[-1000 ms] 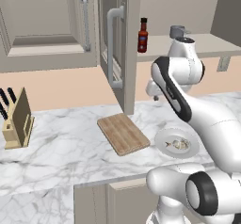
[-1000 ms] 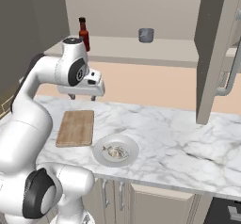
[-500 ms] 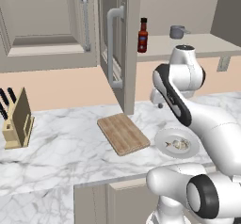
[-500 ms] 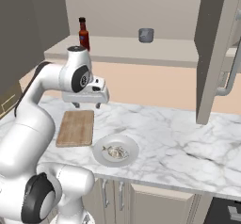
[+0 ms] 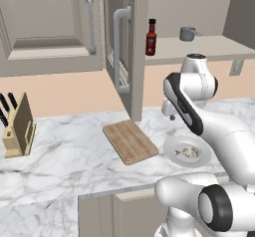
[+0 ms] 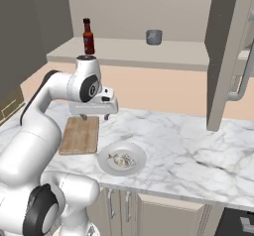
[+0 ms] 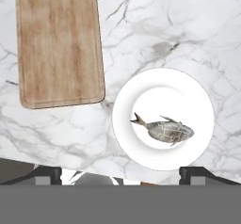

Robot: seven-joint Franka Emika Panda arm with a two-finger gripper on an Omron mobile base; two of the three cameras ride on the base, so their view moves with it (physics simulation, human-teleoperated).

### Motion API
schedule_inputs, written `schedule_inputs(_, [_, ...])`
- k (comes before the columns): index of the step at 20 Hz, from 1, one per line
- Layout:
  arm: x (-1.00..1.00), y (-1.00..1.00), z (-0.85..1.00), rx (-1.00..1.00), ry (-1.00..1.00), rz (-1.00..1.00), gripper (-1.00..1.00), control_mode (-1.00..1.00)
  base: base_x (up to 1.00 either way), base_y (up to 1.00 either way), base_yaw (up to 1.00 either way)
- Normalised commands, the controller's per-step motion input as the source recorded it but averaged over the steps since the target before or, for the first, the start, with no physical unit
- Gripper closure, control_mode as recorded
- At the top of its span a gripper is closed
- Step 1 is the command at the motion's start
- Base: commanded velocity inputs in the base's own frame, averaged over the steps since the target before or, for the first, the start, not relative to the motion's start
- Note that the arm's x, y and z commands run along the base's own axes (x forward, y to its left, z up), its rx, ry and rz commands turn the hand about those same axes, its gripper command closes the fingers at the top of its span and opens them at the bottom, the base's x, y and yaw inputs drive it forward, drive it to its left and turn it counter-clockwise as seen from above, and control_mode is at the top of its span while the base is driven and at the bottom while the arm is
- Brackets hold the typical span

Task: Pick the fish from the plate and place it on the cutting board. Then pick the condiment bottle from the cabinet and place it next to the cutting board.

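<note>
Hand view showed the fingers point(image 7: 120, 172) spread apart and empty above the worktop point(image 7: 155, 25), fish point(image 7: 163, 129) lying on the plate point(image 7: 195, 103) right of the cutting board point(image 7: 59, 42).

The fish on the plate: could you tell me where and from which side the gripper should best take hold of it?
Probably from straight above, closing across the thick middle of the fish. It lies flat on its side in the middle of the plate, so nothing offers a side approach. In the hand view its body runs left to right, tail left, so the fingers should straddle its narrow width. The gripper hangs above the counter.
</note>
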Motion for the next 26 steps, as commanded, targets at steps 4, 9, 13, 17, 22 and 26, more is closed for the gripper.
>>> schedule_inputs(4, [0.00, -0.08, -0.13, 0.00, 0.00, 0.12, -1.00, -1.00, 0.00, 0.00, 0.00])
schedule_inputs(9, [-0.04, -0.06, -0.12, 0.00, 0.00, 0.14, -1.00, -1.00, 0.00, 0.00, 0.00])
schedule_inputs(13, [-0.05, -0.05, -0.17, 0.00, 0.00, 0.16, -1.00, -1.00, 0.00, 0.00, 0.00])
schedule_inputs(17, [-0.02, -0.02, -0.18, 0.00, 0.00, 0.20, -1.00, -1.00, 0.00, 0.00, 0.00])
schedule_inputs(22, [0.00, -0.08, -0.22, 0.00, 0.00, 0.23, -1.00, -1.00, 0.00, 0.00, 0.00])
schedule_inputs(26, [0.00, -0.10, -0.25, 0.00, 0.00, 0.23, -1.00, -1.00, 0.00, 0.00, 0.00])
